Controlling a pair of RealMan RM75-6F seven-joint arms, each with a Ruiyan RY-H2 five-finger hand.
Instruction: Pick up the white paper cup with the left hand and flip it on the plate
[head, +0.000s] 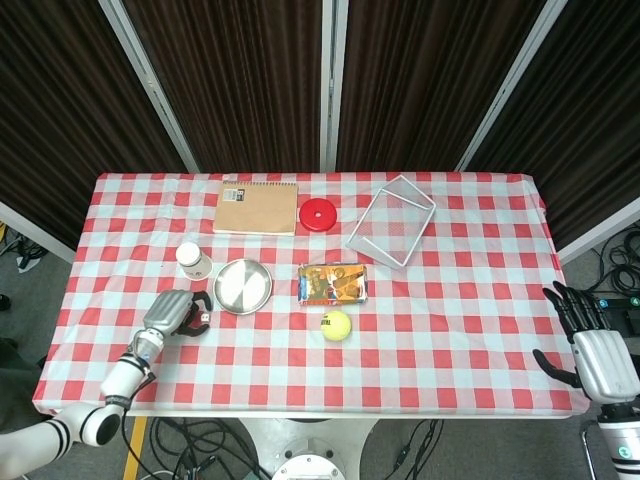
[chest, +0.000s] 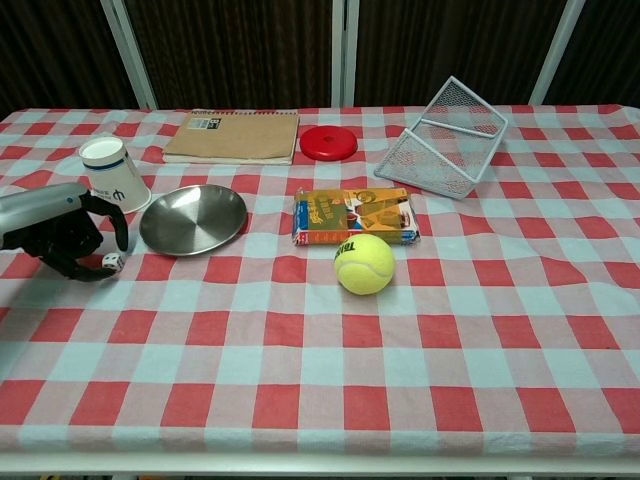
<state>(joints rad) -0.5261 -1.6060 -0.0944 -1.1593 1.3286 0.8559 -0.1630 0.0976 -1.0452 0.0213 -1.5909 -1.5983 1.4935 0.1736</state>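
Your left hand (chest: 60, 232) hovers low, fingers (chest: 110, 222) closing around the small white die, short of the cup (chest: 113, 175) standing beside the plate (chest: 193, 218) near the bench's left edge; right hand (head: 590, 345) idles open.

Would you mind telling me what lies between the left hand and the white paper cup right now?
Only bare checked tablecloth, clearest in the chest view. The left hand sits just in front of the white paper cup, not touching it.
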